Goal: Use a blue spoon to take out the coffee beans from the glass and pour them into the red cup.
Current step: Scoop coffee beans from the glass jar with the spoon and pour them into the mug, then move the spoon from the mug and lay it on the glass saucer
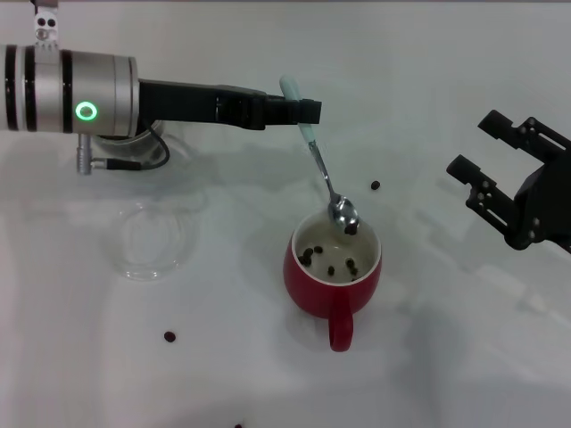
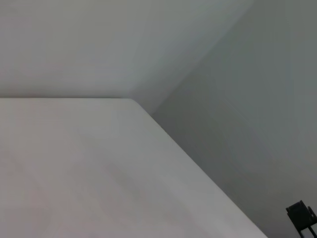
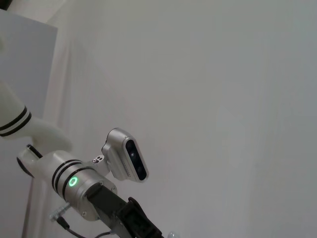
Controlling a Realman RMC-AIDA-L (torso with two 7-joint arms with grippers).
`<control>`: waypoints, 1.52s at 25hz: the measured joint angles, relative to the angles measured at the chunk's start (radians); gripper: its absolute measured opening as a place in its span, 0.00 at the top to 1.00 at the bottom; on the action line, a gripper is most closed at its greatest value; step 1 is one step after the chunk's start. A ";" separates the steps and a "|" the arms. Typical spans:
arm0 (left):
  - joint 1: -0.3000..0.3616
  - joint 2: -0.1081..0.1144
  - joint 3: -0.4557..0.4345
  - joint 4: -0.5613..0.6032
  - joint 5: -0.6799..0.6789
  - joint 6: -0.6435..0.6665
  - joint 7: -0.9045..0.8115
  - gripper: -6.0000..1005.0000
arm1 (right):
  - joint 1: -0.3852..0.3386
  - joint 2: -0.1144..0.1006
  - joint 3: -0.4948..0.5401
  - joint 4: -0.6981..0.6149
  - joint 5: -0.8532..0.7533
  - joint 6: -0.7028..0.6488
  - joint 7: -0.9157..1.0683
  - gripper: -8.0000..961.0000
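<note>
The left tool gripped the blue spoon by its handle. Below it, the bowl hung over the red cup, holding one coffee bean. Three lay loose on open bench. The right tool stood open, well apart.

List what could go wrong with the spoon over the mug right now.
The left pincer holds the spoon high on its handle, so the bowl could swing and drop its bean outside the red mug. Beans already lie loose on the table, so more may scatter.
</note>
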 joint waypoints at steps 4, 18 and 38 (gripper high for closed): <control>-0.005 0.000 0.000 -0.013 0.001 0.019 0.001 0.87 | 0.000 0.000 0.000 0.000 0.001 0.001 0.000 0.42; 0.040 0.006 0.000 -0.160 -0.120 0.208 -0.027 0.86 | -0.002 0.000 0.000 0.000 0.002 0.001 0.001 0.42; 0.475 0.021 0.000 -0.301 -0.357 0.224 -0.040 0.86 | -0.026 0.000 0.037 0.006 0.057 0.002 0.017 0.42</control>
